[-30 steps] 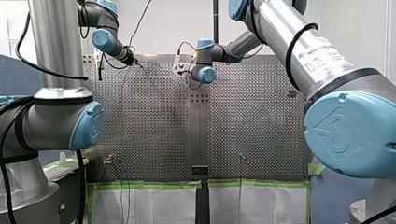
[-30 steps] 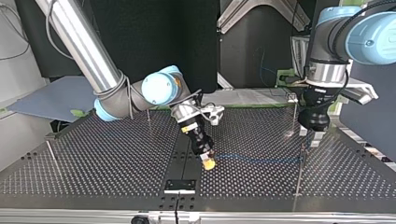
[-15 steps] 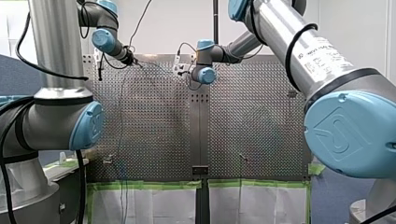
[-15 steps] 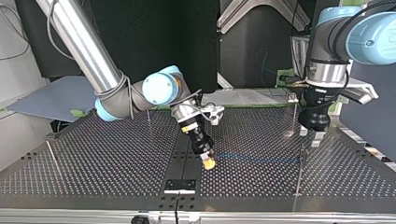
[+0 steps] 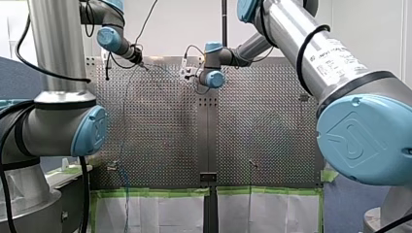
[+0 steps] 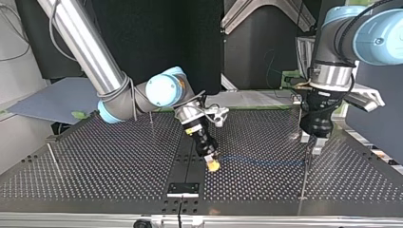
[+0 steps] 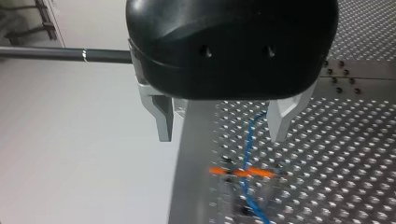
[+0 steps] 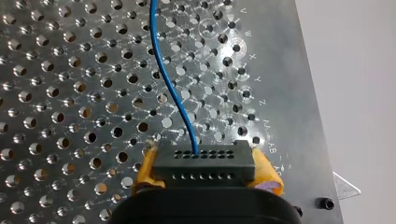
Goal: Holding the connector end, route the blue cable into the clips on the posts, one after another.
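The counter (image 6: 95,161) is a shiny perforated metal plate with a darker strip down its middle. Green tape (image 5: 145,191) runs along one edge, and a dark backdrop hangs behind it in the top view. Thin posts (image 6: 52,159) stand on it, well apart from each other.

My right arm reaches low over the middle strip. The right end effector (image 6: 212,165) is clamped on the connector (image 8: 204,161). Its yellow pads (image 8: 147,168) squeeze the black block's two ends, which leaves the front face clear for the cable (image 8: 170,88) to trail out. From there the cable runs nearly straight, just above the counter, to the clip post (image 6: 304,175) at the top view's right. I judge it is kept fairly taut so that it can be steered into a clip.

The left end effector (image 7: 223,126) hovers over that post with its metal fingers (image 7: 163,119) spread wide and nothing between them. The cable passes below the gap and crosses an orange clip (image 7: 240,172). Whether it is seated there I cannot tell. The open fingers look poised to guide or press it in.
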